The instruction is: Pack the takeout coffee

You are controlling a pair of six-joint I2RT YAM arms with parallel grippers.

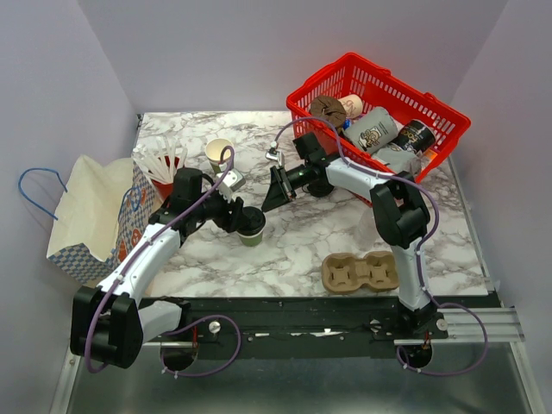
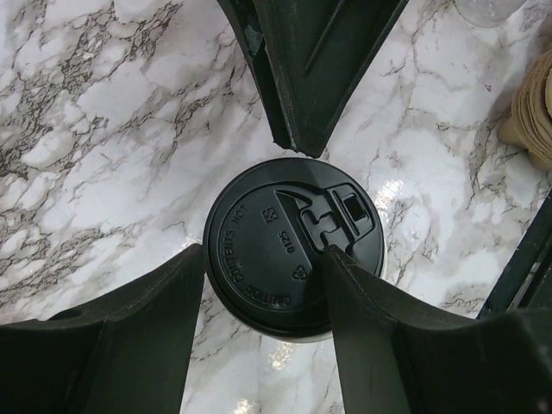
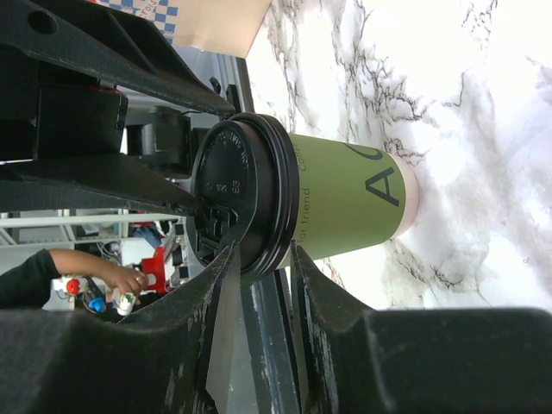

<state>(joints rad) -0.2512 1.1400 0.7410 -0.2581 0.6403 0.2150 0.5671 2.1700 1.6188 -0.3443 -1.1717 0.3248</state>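
Observation:
The takeout coffee [image 1: 251,236] is an olive-green paper cup standing on the marble table, with its black lid [image 2: 276,233] on. My left gripper [image 1: 246,217] hangs right over the lid. In the left wrist view it [image 2: 266,252] is open, with one finger at the lid's edge and the other overlapping it. My right gripper [image 1: 266,205] reaches in from the right at lid height. In the right wrist view it [image 3: 263,250] has its jaws a narrow gap apart, straddling the lid's rim beside the cup [image 3: 345,194]. Whether they touch is unclear.
A lidless paper cup [image 1: 219,153] and a red cup of stirrers [image 1: 162,177] stand behind the coffee. A paper bag [image 1: 86,211] lies open at the left. A red basket [image 1: 409,90] of goods sits at the back right. A cardboard cup carrier [image 1: 360,272] lies near the front.

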